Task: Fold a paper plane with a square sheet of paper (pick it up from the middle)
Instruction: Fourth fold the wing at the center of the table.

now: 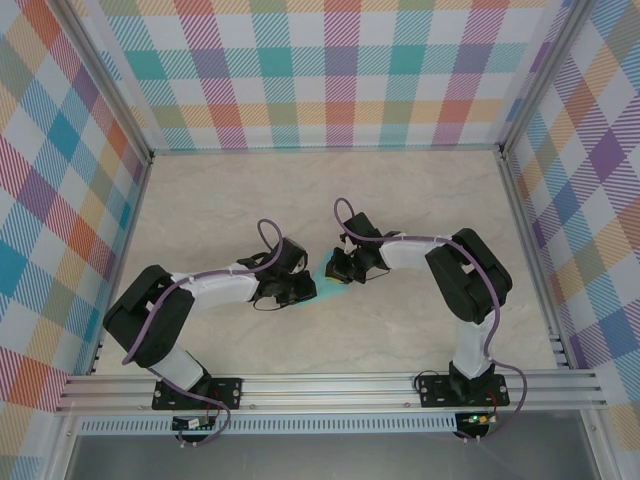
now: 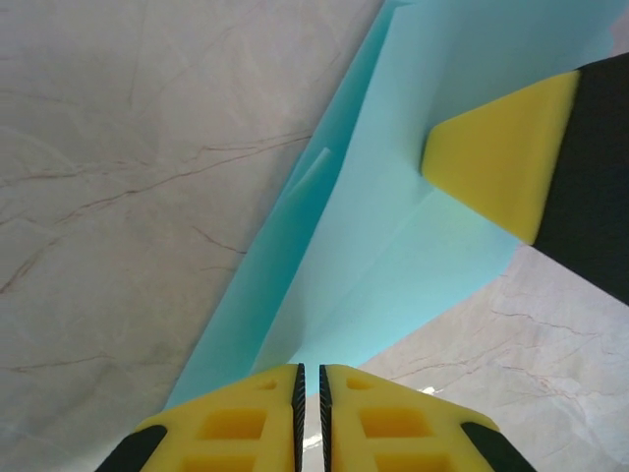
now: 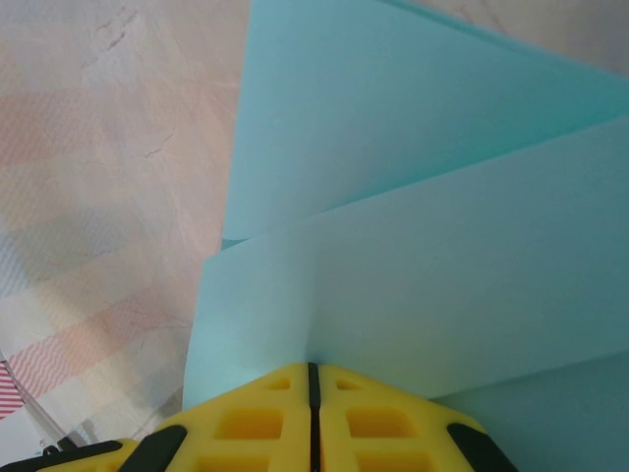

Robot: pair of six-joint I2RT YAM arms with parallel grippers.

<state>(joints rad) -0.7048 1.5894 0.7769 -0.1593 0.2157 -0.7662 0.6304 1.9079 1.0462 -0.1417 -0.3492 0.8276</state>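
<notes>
Table (image 1: 400,330): we work mid-surface, both arms reaching inward to meet there.
Paper sheet (image 2: 393,265): turquoise, already creased into layered flaps, sits mid-table between the grippers.
Left gripper (image 2: 310,374): slightly open at sheet's near edge.
Right gripper (image 3: 313,366): clamped on opposite fold.
We judge the right gripper's hold steadies the sheet for the next crease.

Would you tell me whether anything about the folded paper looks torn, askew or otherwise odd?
Only one small thing: the sheet of paper has a short stray crease beside its long fold in the left wrist view. Otherwise its layers look untorn.
</notes>
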